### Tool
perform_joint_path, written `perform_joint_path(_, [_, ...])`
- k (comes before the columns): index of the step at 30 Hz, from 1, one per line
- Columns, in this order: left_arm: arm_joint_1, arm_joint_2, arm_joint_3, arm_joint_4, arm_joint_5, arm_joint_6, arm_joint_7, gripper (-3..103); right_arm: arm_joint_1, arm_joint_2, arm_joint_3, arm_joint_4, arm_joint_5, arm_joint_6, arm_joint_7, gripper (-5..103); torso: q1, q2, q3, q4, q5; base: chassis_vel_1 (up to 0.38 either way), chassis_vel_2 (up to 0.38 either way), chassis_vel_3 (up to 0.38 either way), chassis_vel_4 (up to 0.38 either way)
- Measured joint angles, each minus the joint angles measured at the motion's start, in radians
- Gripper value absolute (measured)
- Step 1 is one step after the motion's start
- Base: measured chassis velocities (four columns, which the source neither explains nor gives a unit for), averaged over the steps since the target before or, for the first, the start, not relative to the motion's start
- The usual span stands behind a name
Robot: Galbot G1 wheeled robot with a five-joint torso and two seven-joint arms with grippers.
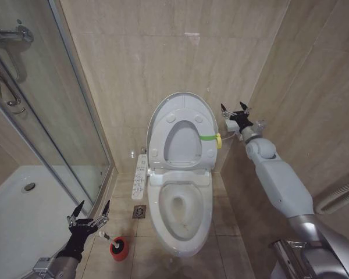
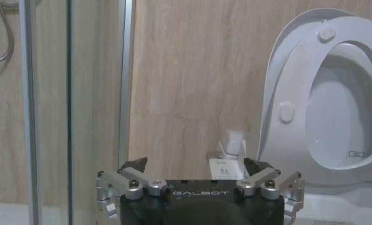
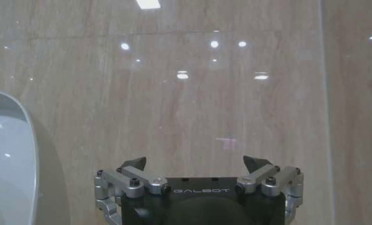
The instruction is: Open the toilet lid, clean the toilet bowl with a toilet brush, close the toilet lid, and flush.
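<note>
Reaching for the toilet brush on the floor comes next: toilet lid stands raised, your left end effector hovers wide above it, right end effector wide beside the lid.

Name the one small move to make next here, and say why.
Probably lower the open left gripper onto the thin pale handle of the toilet brush in its red round holder. The glossy white toilet lid already stands raised, the stained white ceramic bowl is exposed, and that gripper hovers off to the left.
</note>
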Motion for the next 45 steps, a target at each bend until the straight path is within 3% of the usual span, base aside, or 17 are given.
perform_joint_path(15, [0.000,0.000,0.000,0.000,0.000,0.000,0.000,100,0.128,0.063,-0.085,-0.114,-0.019,0.011,-0.015,100,0.000,0.000,0.000,-0.0001,-0.0003,0.000,0.000,0.000,0.000])
perform_joint_path(21, [0.000,0.000,0.000,0.000,0.000,0.000,0.000,100,0.141,0.065,-0.108,-0.120,-0.008,0.018,-0.065,100,0.000,0.000,0.000,-0.0004,-0.0004,0.000,0.000,0.000,0.000])
perform_joint_path(24, [0.000,0.000,0.000,0.000,0.000,0.000,0.000,100,0.142,0.055,-0.115,-0.118,0.020,0.018,-0.136,100,0.000,0.000,0.000,0.0003,-0.0001,0.000,0.000,0.000,0.000])
perform_joint_path(34, [0.000,0.000,0.000,0.000,0.000,0.000,0.000,100,0.134,0.038,-0.125,-0.102,0.036,0.021,-0.190,100,0.000,0.000,0.000,0.0001,0.0000,0.000,0.000,0.000,0.000])
perform_joint_path(45, [0.000,0.000,0.000,0.000,0.000,0.000,0.000,100,0.090,-0.038,-0.141,-0.046,0.089,0.037,-0.290,100,0.000,0.000,0.000,0.0000,0.0000,0.000,0.000,0.000,0.000])
